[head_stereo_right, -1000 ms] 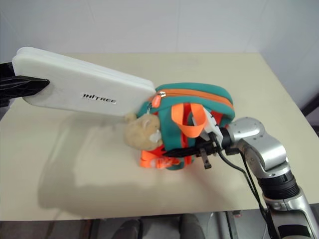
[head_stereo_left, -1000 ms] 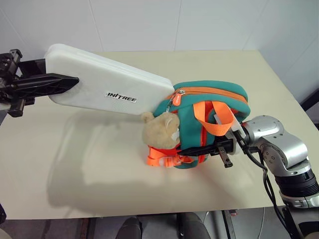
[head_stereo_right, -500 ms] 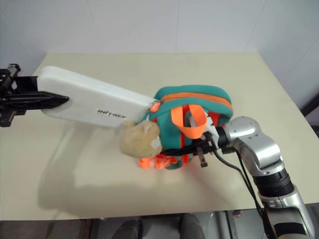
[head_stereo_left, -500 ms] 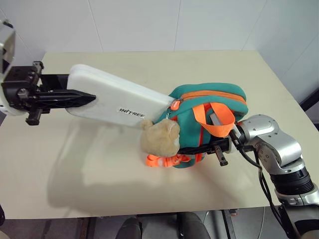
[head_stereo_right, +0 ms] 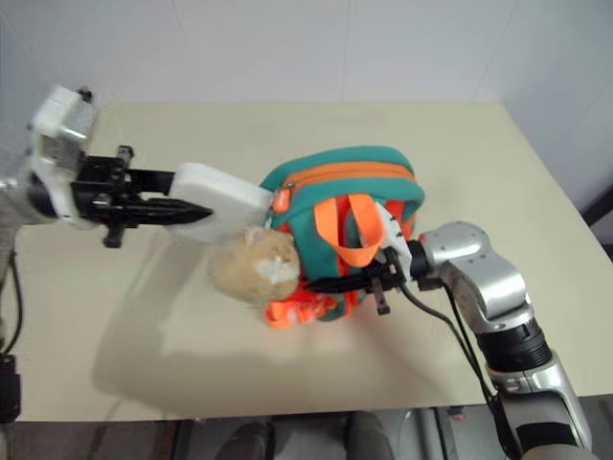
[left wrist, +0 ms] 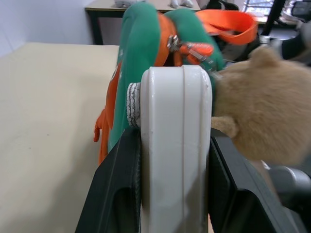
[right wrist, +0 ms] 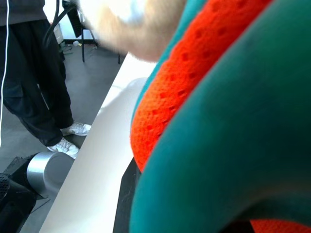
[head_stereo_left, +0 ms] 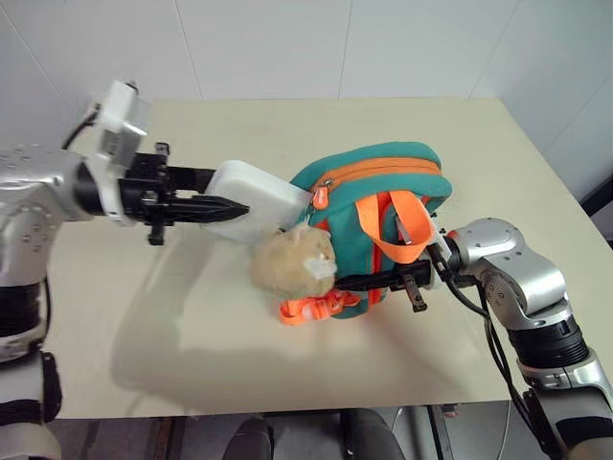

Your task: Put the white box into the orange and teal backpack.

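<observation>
At bag mouth: white box [head_stereo_left: 251, 198] is part way into the orange and teal backpack [head_stereo_left: 383, 182]; leading end hidden inside the zip opening, trailing end sticks out twd the robot's left.
Bag spot: near mid-table [head_stereo_left: 450, 125], standing on its base, plush toy [head_stereo_left: 291, 268] hanging at the front just below the box.
L claw: left gripper [left wrist: 170, 194] has one black finger on each flat face of the box, clamped on its outer end; box edge-on btwn them in the wrist view.
R claw: right gripper [head_stereo_left: 378, 282] is closed down low on the bag's front, by the orange buckles [head_stereo_left: 311, 307]; looks pinched on strap or fabric, but exact hold is prob. not readable, fingers mostly buried.
L arm pose: reaches in from the robot's left, forearm roughly level over the table, claw pointing across twd the bag.
R arm pose: elbow out to the robot's right, wrist bent inward, claw pointing back across at the bag's lower front.
Risk 1: box corner snags on zip pull [head_stereo_left: 318, 197] or teal rim; cause = opening is narrow and soft, box is stiff and wide.
Risk 2: bag slides or tips away under the push; cause = only a low hold by the R claw, bag is light.
Risk 3: plush toy gets dragged into the mouth w/ the box; cause = it touches the box's underside.
Risk 4: box slips in the L claw; cause = smooth faces, grip near the end only.
</observation>
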